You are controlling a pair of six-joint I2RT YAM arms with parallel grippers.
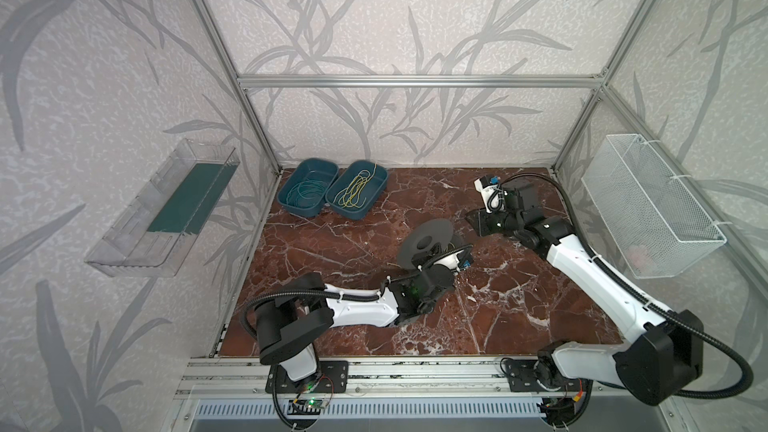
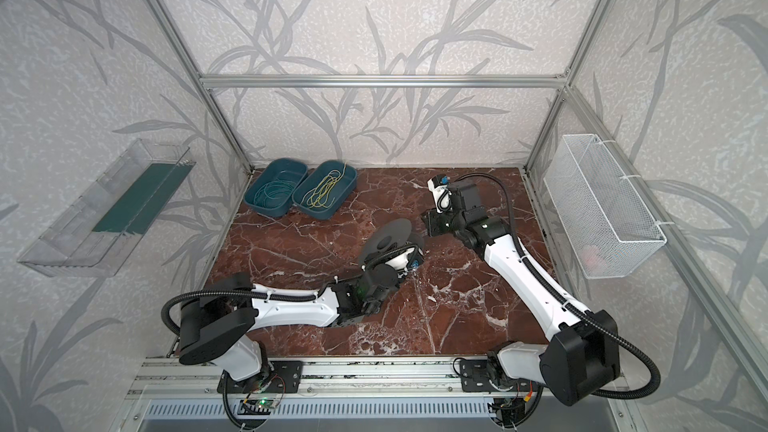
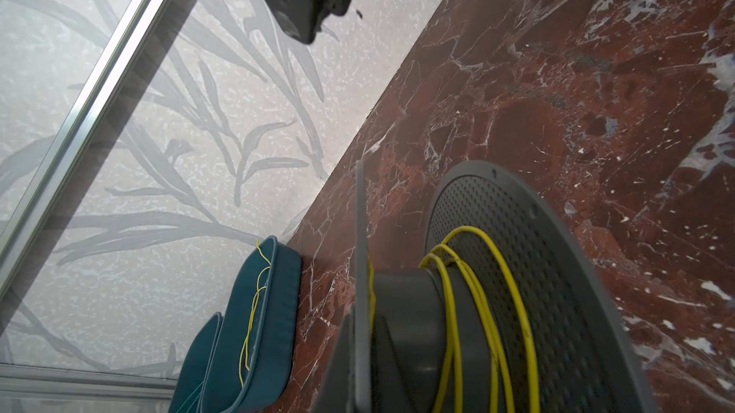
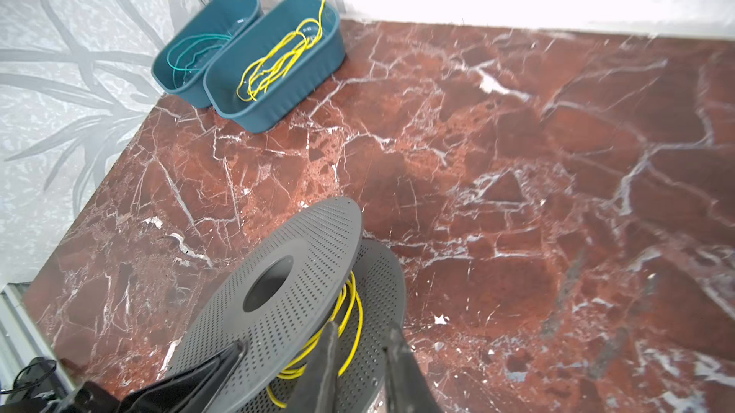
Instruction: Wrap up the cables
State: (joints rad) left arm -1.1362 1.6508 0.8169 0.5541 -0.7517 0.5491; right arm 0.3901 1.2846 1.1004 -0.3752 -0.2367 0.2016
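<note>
Grey spool [image 4: 302, 256] gripped at its flange
The left pincer [image 4: 232, 353] clamps it; the right pincer [image 4: 362, 327] stands slightly parted beside the yellow cables [image 4: 350, 311].

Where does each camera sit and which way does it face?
Top views: high over the arms' bases, looking down and back across the table; left arm, right arm whole.
Left wrist: on left arm, close on the spool and cable, bins beyond; left tool pinching a flange.
Right wrist: on right arm, over spool toward bins; right tool open.
Shared: spool and bins in all.
</note>
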